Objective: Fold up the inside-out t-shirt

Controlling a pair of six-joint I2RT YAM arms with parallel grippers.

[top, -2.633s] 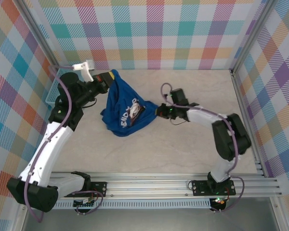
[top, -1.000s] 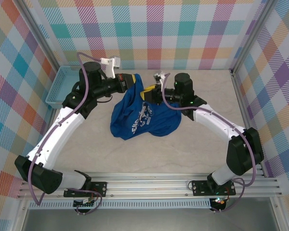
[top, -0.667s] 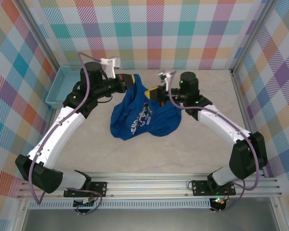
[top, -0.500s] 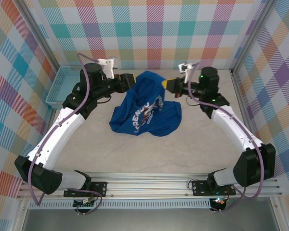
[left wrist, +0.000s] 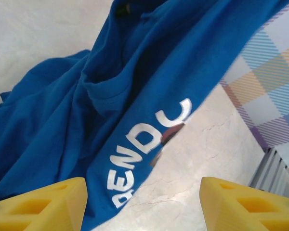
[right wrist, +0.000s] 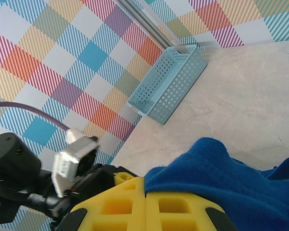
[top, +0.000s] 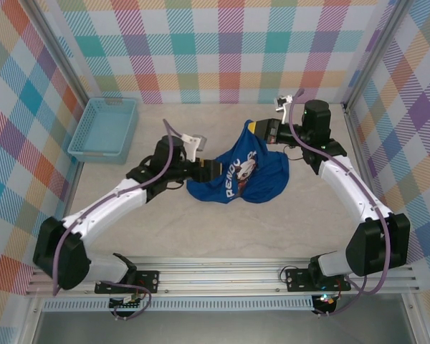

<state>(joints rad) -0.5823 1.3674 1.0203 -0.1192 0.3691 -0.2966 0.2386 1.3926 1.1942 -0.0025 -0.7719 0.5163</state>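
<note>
Overhead, the royal-blue t-shirt (top: 247, 172) lies bunched in the upper middle of the frame on the pale, stone-veined bench (top: 222, 229). It is a soft, crumpled heap with white lettering and a small print facing up. Its top corner is drawn into a peak that runs to the right tool (top: 261, 130), which is clamped on the cloth. The left tool (top: 209, 170) hovers at the heap's left edge, just beside the fabric. At the upper left a rectangular light blue mesh basket (top: 104, 129) of plastic stands well apart from the shirt, near the checked wall (top: 229, 50).

From the left wrist, the knit cloth falls in deep diagonal folds from the upper right to the lower left, and the white letters curve along one fold. The left tool's two blocky yellow fingertips (left wrist: 48, 202) stand in the bottom corners, wide apart. The shirt's lower edge and bare bench lie between them, and I cannot tell whether the left one touches the cloth.

From the right wrist, the right tool's ribbed yellow fingers (right wrist: 115, 207) meet at the bottom centre, pressed together. A fuzzy blue fold bulges out above them to the lower right. The perforated basket sits tilted in the upper middle against the wall.
</note>
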